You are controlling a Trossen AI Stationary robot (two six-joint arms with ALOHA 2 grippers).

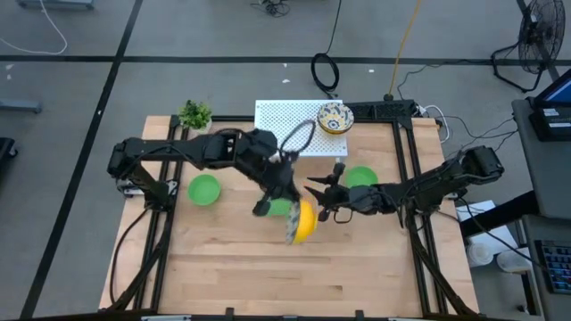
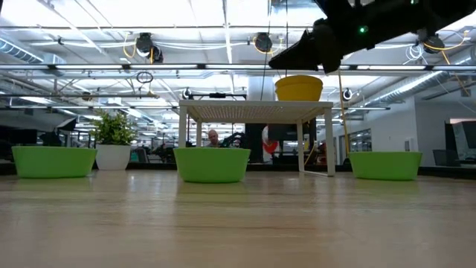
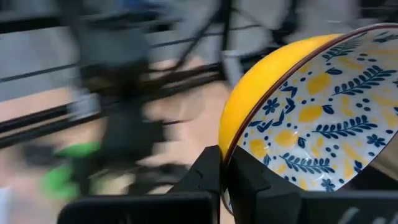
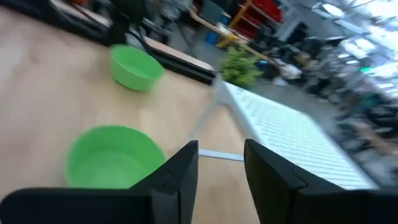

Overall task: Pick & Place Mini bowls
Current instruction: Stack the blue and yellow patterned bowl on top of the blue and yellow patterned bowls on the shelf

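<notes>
Small round yellow ceramic bowl, blue-floral inside (image 3: 323, 118) — tilted on edge, rim pinched by left gripper (image 3: 225, 177), above table centre; right gripper (image 4: 221, 163) nearby, fingers apart, empty.

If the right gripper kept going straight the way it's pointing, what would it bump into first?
Probably the yellow bowl pinched in the left gripper. The right gripper points toward it, though height is hard to judge.

Glossy glazed yellow bowl (image 3: 323, 118) (smooth), matt wooden table (image 1: 357, 259).
</notes>
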